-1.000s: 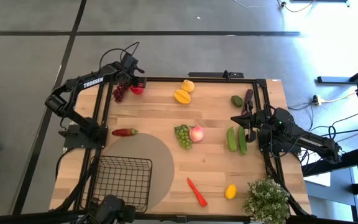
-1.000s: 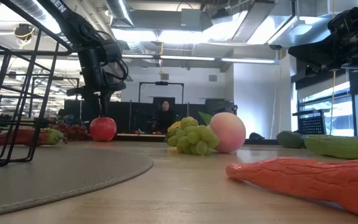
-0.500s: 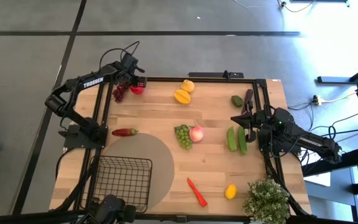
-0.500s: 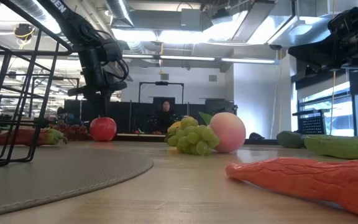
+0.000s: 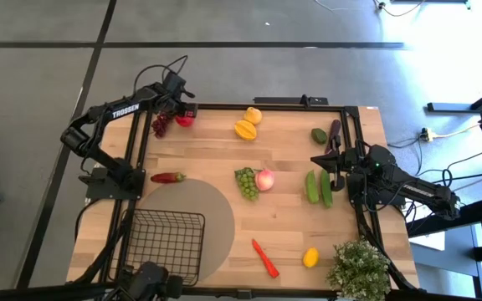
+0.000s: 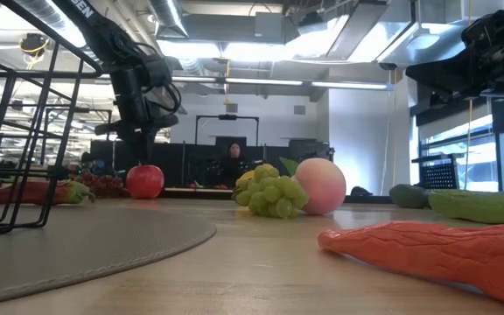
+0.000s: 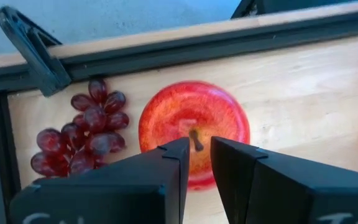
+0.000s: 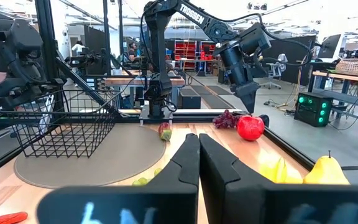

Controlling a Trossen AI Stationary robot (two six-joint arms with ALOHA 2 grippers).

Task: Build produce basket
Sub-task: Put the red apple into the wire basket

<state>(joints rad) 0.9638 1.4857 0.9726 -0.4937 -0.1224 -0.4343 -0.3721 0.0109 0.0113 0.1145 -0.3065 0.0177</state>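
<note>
A red apple (image 7: 194,121) sits on its base on the table's far left corner, beside purple grapes (image 7: 79,130). My left gripper (image 7: 200,146) slants down onto the apple's top (image 6: 144,181), its fingers narrowed around the stem. My right gripper (image 8: 199,146) waits shut and level at the table's right edge (image 5: 325,160), touching nothing. The black wire basket (image 5: 167,242) stands at the near left on the round tan mat (image 5: 212,201). Green grapes (image 5: 246,182) and a pink peach (image 5: 264,179) lie mid-table. My left gripper has the apple's thin brown stem (image 7: 196,138) between its two fingertips, not yet pinched. The fingers come from above, slanting down toward the far edge. The apple stands upright on the table.
Two yellow fruits (image 5: 248,124) lie at the far middle, a red pepper (image 5: 167,177) at the left edge, two cucumbers (image 5: 318,186) and an eggplant (image 5: 335,134) at the right. A chili (image 5: 264,257), a lemon (image 5: 310,257) and a potted plant (image 5: 358,267) sit near the front.
</note>
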